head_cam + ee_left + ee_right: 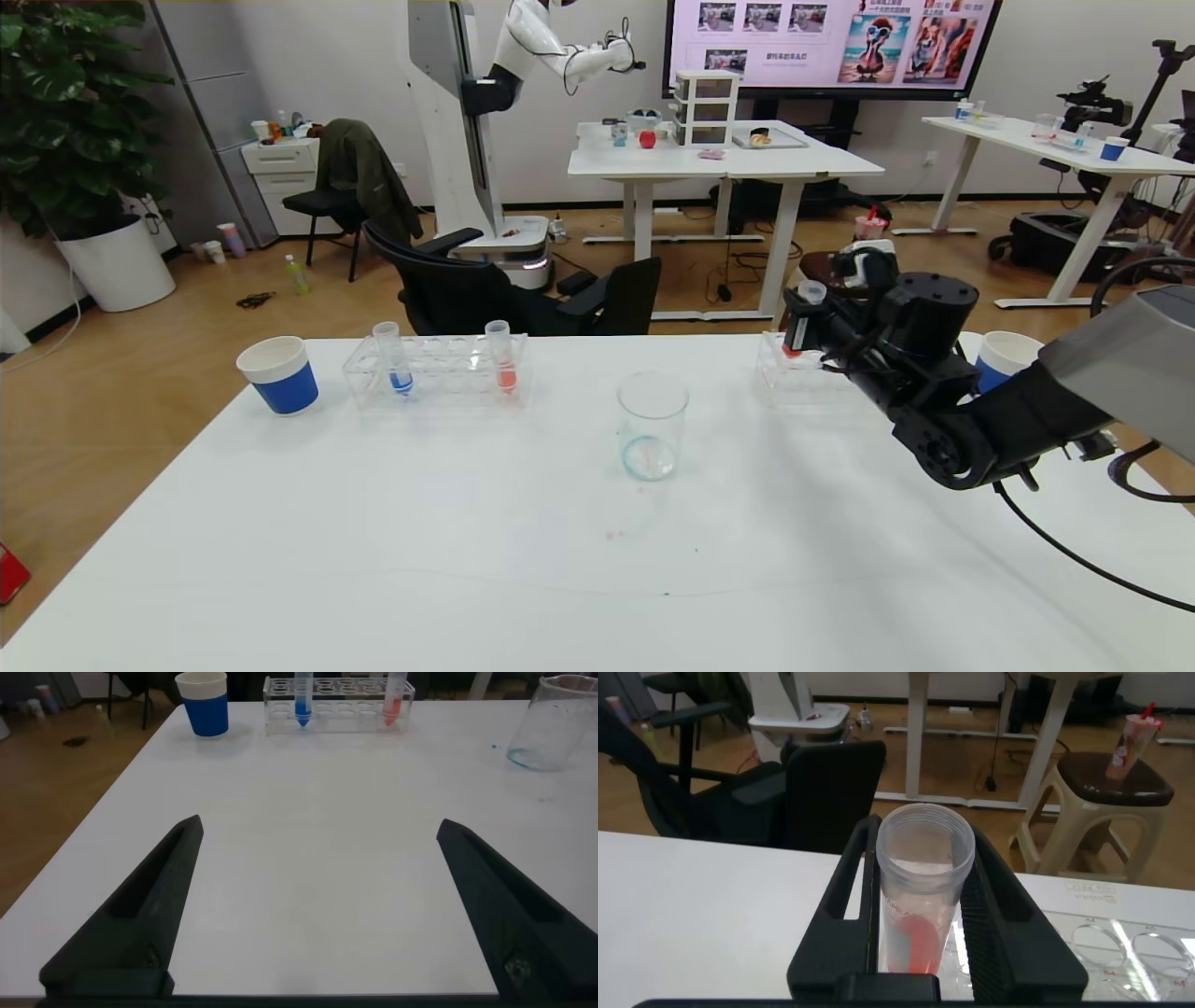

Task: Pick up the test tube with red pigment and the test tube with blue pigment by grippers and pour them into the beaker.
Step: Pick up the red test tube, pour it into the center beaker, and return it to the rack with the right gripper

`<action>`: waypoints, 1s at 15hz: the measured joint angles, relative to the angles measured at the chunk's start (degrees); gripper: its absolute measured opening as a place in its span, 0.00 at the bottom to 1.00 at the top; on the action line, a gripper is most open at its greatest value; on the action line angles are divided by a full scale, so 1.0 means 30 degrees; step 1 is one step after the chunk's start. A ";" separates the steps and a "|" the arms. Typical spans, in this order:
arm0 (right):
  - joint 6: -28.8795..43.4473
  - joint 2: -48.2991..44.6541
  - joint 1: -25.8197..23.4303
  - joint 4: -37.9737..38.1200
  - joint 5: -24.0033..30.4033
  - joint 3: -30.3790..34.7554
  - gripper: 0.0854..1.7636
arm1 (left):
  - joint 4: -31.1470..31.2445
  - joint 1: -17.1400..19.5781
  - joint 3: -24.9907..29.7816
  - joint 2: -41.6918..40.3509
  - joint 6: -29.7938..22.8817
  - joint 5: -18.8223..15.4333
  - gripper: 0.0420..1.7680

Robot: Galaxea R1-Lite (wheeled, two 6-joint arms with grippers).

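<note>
We saw the right gripper (pixel 810 322) at the right of the head frame, above the clear rack (pixel 794 378) there, its jaws closed on the test tube with red pigment (pixel 920 896), held upright. The left gripper (pixel 318 905) hovered low over the white bench (pixel 467 541), jaws wide apart and holding nothing. The test tube with blue pigment (pixel 392 359) stood in the left rack (pixel 434 371), beside another red-filled tube (pixel 501 357). The beaker (pixel 652 425) stood at centre frame, a paper cup (pixel 278 373) at left.
</note>
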 joint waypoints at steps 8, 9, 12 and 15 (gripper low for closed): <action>-0.0065 -0.2085 0.0553 0.2938 0.5774 -0.1028 0.26 | 0.0000 0.0000 0.0000 0.0000 0.0000 -0.0008 0.99; -0.0085 -0.2202 0.0809 0.2893 0.6794 -0.1048 0.26 | 0.0008 0.0000 0.0000 0.0000 0.0000 0.0000 0.99; -0.1971 -0.2174 0.1544 0.2771 0.8261 -0.1296 0.26 | 0.0000 0.0000 0.0000 0.0000 0.0000 0.0000 0.99; -0.4409 -0.1378 0.2048 0.0687 0.9842 -0.1508 0.26 | 0.0000 0.0000 0.0000 0.0000 -0.0008 -0.0008 0.99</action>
